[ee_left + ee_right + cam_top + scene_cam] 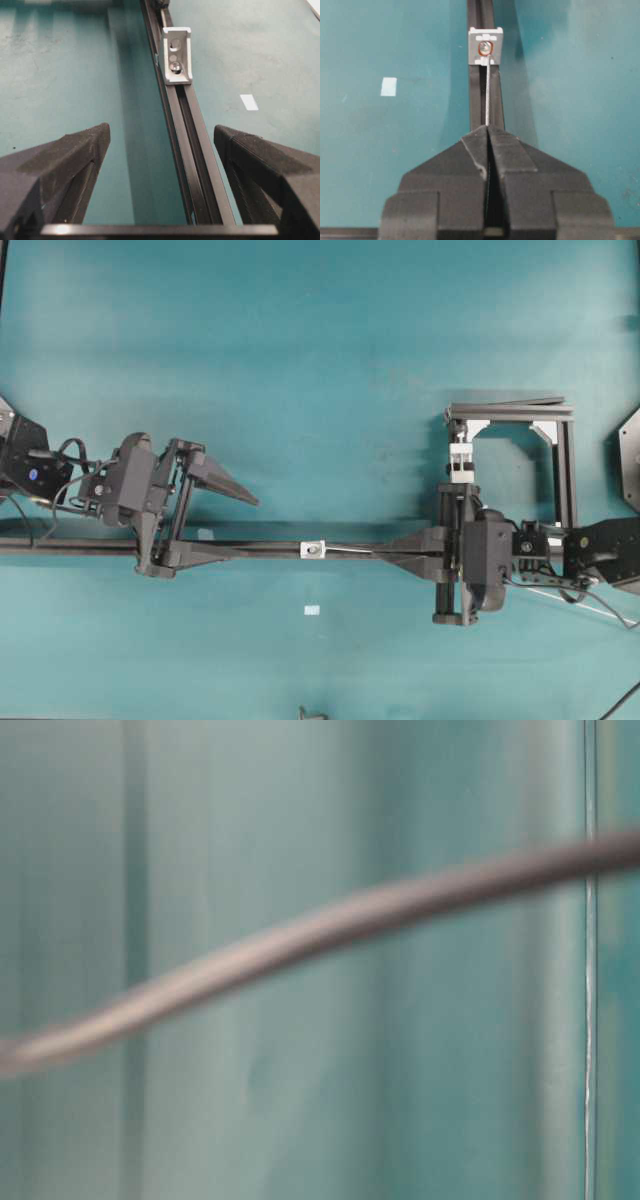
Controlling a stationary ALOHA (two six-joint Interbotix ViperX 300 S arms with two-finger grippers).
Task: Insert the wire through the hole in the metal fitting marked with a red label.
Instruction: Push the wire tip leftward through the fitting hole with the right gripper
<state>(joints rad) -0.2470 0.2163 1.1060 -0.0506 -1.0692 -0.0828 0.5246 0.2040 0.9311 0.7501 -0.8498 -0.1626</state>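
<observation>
Table [300, 340]: a flat teal surface, scuffed and matte, on which everything is laid.
Rail [250, 549]: a long black slotted bar, run left to right across the table in the overhead view.
Frame [560, 455]: a dark open rectangle of bars behind the right arm, with silvery corner brackets.
Clamp block [459, 455]: a white-and-silver piece, seen standing at the frame's left side.
Left gripper [162, 160]: black ridged fingers spread wide apart, nothing between them but the rail; well short of the fitting.
Right gripper [487, 131]: black wedge-shaped jaws clenched on the wire, pointed along the rail at the fitting.
Wire [487, 92]: thin, pale grey, stiff; its tip is seen at the ringed hole.
Metal fitting [485, 46]: small silvery square block seated on the rail, between the two grippers.
Hole [484, 48]: dark, ringed in red.
Tape bit [312, 611]: pale rectangle beside the rail, apart from it.
Table-level view: only a blurred grey strand is shown.
</observation>
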